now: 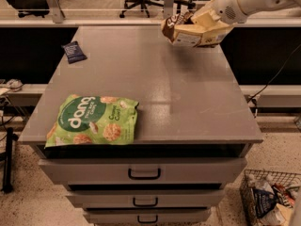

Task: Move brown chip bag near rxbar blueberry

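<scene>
The brown chip bag (181,29), dark brown on top and cream below, hangs in the air above the far right part of the grey cabinet top (155,84). My gripper (203,23) comes in from the upper right and is shut on the bag, holding it clear of the surface. The rxbar blueberry (74,51), a small dark navy wrapper, lies flat near the far left edge of the cabinet top, well to the left of the bag and gripper.
A large green "dang" bag (92,120) lies at the front left of the cabinet top. Drawers (143,173) face me below. A wire basket (270,201) with items stands on the floor at the lower right. Office chairs stand behind.
</scene>
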Tool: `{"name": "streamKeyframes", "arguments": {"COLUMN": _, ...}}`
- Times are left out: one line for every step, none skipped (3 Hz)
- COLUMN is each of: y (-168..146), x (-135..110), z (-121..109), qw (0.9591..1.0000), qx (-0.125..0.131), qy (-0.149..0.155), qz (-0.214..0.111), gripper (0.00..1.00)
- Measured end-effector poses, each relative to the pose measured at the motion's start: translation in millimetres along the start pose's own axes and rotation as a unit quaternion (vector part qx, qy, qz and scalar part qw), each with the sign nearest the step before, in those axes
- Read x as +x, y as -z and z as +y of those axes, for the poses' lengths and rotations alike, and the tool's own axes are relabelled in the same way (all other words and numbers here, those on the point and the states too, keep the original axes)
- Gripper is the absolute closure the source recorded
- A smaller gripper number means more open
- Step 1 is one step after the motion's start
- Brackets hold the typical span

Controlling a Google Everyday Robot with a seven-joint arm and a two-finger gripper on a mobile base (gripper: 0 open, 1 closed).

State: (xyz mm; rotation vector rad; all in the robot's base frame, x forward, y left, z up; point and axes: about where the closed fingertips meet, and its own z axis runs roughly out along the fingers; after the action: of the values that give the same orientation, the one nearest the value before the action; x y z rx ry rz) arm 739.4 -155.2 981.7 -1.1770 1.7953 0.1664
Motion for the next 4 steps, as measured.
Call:
{"name": "streamKeyframes", "arguments": {"y": -26, "x": -18, "z": -1, "qw": 0.9996, "qx": -0.008, "qy": 0.017, "qz": -0.023, "gripper": 1.0}}
{"name": "streamKeyframes", "arguments": {"y": -56, "x": -40, "z": 4, "qw": 0.998, "qx": -0.02, "qy": 0.033, "qz": -0.051, "gripper": 1.0}}
{"name": "streamKeyframes", "arguments": {"y": -83, "x": -57, "z": 14, "qw": 0.9959, "qx": -0.031, "qy": 0.047, "qz": -0.071, "gripper": 1.0}}
{"name": "streamKeyframes", "arguments": {"y": -107, "x": -71, "z": 28, "qw": 0.9934, "qx": -0.04, "qy": 0.058, "qz": -0.09, "gripper": 1.0}}
